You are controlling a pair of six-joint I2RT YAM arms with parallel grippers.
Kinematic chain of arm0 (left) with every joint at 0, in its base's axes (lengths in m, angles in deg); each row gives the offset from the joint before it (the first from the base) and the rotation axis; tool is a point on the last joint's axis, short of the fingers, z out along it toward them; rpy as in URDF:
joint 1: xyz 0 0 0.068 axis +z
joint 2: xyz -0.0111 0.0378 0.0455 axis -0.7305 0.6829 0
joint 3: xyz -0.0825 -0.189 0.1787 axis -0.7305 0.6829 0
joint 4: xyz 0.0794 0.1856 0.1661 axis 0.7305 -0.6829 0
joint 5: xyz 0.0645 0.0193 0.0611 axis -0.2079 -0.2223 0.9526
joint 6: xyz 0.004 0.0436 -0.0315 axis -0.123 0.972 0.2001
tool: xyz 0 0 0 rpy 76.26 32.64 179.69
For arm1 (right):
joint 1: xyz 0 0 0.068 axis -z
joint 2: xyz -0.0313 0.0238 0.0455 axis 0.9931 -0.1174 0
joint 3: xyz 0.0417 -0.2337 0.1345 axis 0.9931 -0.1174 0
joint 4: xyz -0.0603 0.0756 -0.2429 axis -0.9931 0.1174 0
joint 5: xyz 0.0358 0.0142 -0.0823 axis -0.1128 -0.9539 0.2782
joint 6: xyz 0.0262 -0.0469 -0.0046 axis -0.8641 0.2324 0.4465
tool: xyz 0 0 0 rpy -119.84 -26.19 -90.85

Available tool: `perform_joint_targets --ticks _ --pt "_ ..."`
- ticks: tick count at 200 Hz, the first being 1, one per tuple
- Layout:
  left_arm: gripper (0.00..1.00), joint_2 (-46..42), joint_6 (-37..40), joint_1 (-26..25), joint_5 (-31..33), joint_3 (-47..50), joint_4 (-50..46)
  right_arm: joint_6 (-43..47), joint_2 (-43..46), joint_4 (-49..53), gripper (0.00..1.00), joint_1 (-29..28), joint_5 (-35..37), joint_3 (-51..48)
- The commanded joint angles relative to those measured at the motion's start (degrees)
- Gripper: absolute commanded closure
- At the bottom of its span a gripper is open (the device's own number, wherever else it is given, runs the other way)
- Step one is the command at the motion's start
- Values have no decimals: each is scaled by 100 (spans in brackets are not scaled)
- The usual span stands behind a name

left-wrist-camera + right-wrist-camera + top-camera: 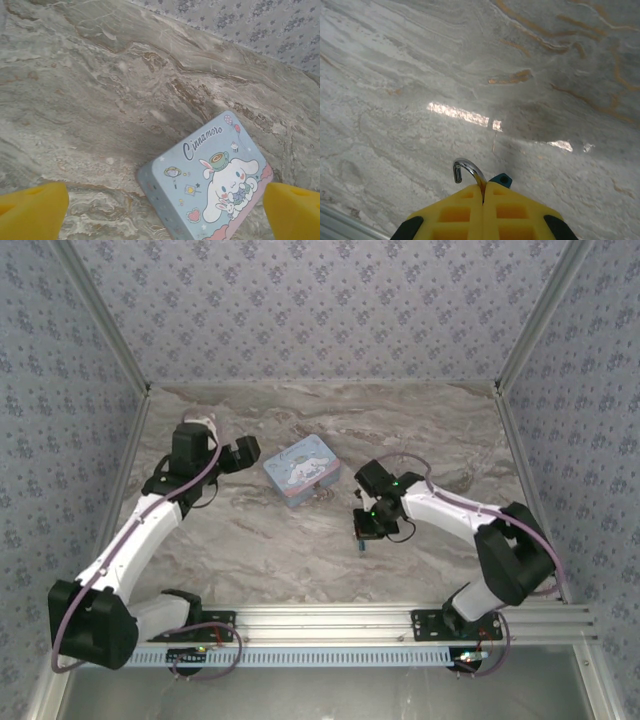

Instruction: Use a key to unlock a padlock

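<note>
Left gripper (240,453): at 9 o'clock of the tin, near it but not touching. Jaws wide apart with nothing held. In the left wrist view the yellow fingers (31,211) sit at the two lower corners.
Tin (302,472): light blue, cartoon-printed lid facing up, flat on the desk (250,540). In the left wrist view it lies toward 5 o'clock (210,185).
Right gripper (365,528): at 4 o'clock of the tin, tipped down toward the marble-patterned desk. Jaws pressed together, clamped on the padlock.
Padlock (501,179): teal body peeks out at 1 o'clock of the finger seam. The silvery shackle (468,169) hooks out at 11 o'clock, one leg pinched in the seam and the other end bare. Contact with the desk: cannot tell.
</note>
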Motion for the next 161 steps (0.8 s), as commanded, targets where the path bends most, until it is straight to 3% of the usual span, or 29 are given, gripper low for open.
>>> perform_joint_targets --ticks 1,71,161 --pt "1 -229 170 112 96 102 -269 -46 -351 6 99 -91 -72 331" --pt "1 -453 231 293 89 246 -378 -98 -1079 -279 99 -210 -273 632" --pt "1 -488 294 312 109 174 -437 -60 -1142 -284 95 -252 -249 638"
